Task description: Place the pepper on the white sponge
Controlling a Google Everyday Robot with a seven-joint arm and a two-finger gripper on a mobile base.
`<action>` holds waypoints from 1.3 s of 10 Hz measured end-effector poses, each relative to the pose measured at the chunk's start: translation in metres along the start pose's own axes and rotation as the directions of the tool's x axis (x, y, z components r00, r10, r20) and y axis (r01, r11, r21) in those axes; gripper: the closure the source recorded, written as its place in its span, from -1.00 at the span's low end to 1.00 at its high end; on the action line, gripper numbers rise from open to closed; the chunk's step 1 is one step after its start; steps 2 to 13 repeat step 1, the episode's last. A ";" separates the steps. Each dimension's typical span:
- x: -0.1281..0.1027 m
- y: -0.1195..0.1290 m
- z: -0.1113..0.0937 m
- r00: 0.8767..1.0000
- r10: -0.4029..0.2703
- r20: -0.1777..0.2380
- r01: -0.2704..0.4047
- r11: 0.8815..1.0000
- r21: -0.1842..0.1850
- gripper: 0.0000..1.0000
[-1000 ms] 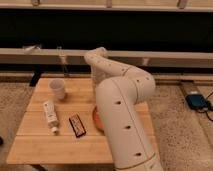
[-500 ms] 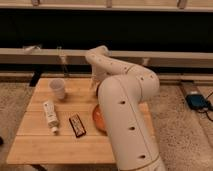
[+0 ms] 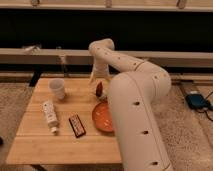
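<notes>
My gripper (image 3: 98, 84) hangs over the middle of the wooden table's (image 3: 60, 145) far half, at the end of the white arm that reaches in from the lower right. It is open above the pepper (image 3: 99, 89), a small dark red shape pointing down below the pale fingers. Right below and around the pepper lies an off-white patch that looks like the white sponge (image 3: 103, 95), mostly covered by the gripper. I cannot tell whether the pepper touches it.
An orange bowl (image 3: 103, 118) sits just in front of the gripper, partly under the arm. A translucent cup (image 3: 57, 88) stands at the back left, with a white tube (image 3: 49, 114) and a dark flat packet (image 3: 76, 125) nearer. A blue object (image 3: 196, 101) lies on the floor at right.
The arm has shifted to the right, uncovering more of the orange bowl. The gripper has risen, and the pepper now shows below it.
</notes>
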 end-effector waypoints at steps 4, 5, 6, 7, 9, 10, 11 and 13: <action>0.000 0.003 0.001 1.000 -0.004 -0.001 0.004 1.000 -0.001 -0.60; 0.000 0.003 0.001 1.000 -0.004 -0.001 0.004 1.000 -0.001 -0.60; 0.000 0.003 0.001 1.000 -0.004 -0.001 0.004 1.000 -0.001 -0.60; 0.000 0.003 0.001 1.000 -0.004 -0.001 0.004 1.000 -0.001 -0.60; 0.000 0.003 0.001 1.000 -0.004 -0.001 0.004 1.000 -0.001 -0.60; 0.000 0.003 0.001 1.000 -0.004 -0.001 0.004 1.000 -0.001 -0.60; 0.000 0.003 0.001 1.000 -0.004 -0.001 0.004 1.000 -0.001 -0.60; 0.000 0.003 0.001 1.000 -0.004 -0.001 0.004 1.000 -0.001 -0.60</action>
